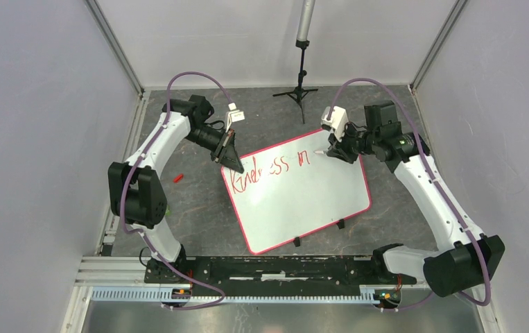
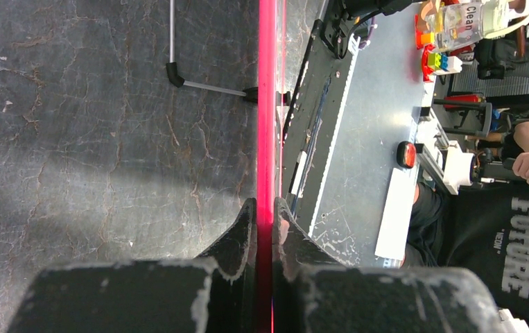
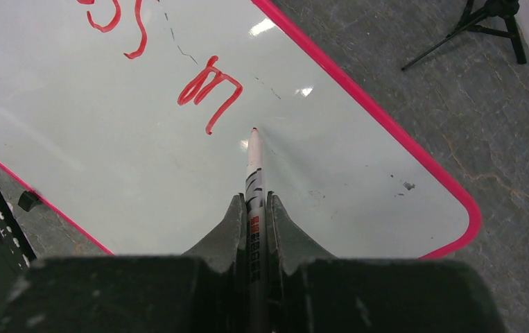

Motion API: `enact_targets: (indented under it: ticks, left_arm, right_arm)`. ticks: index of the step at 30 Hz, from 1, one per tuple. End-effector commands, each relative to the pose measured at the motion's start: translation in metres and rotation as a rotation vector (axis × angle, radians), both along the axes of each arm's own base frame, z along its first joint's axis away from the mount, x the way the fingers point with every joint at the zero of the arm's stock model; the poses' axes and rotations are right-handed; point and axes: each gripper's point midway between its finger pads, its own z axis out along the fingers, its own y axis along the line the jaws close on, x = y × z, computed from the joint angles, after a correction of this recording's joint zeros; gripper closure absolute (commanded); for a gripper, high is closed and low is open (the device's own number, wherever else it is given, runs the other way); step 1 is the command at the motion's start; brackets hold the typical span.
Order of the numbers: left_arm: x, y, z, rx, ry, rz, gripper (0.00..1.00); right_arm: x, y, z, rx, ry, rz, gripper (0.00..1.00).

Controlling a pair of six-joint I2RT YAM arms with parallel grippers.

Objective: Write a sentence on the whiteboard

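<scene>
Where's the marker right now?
Right wrist view: the marker sits clamped in the right pincer, its tip at the whiteboard beside the red letter m.

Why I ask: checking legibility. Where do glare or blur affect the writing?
Right wrist: glare spots on the whiteboard near the sharp sentence. Left wrist: board's rim a saturated streak in the left end effector. Top external: even light, tiny letters.

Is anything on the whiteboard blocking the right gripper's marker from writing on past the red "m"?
Nothing visible. The white red-tipped marker in the right gripper has its tip just past the red "m", and the white, pink-rimmed whiteboard beyond is bare. The left gripper clamps the rim at the other end.
</scene>
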Motion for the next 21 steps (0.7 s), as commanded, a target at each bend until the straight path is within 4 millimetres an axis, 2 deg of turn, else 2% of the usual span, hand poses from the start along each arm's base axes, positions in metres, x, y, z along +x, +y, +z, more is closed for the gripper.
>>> enact_targets:
  ticks: [1,13,21]
  left_arm:
    - [0.0051,0.0068,-0.0162,0.106,-0.060,-0.004,0.98]
    - [0.0055,0.0070,-0.0176,0.108,-0.061,-0.004,0.98]
    - [0.0054,0.0073,-0.0172,0.110,-0.063,-0.003,0.98]
  right_arm:
    - [0.0084,0.0053,0.0167,0.038,-0.059,0.017,1.00]
    - [0.0061,0.0106,0.0200,0.066,-0.052,0.036,1.00]
    - [0.0090,0.0100,0.0148,0.060,-0.044,0.026,1.00]
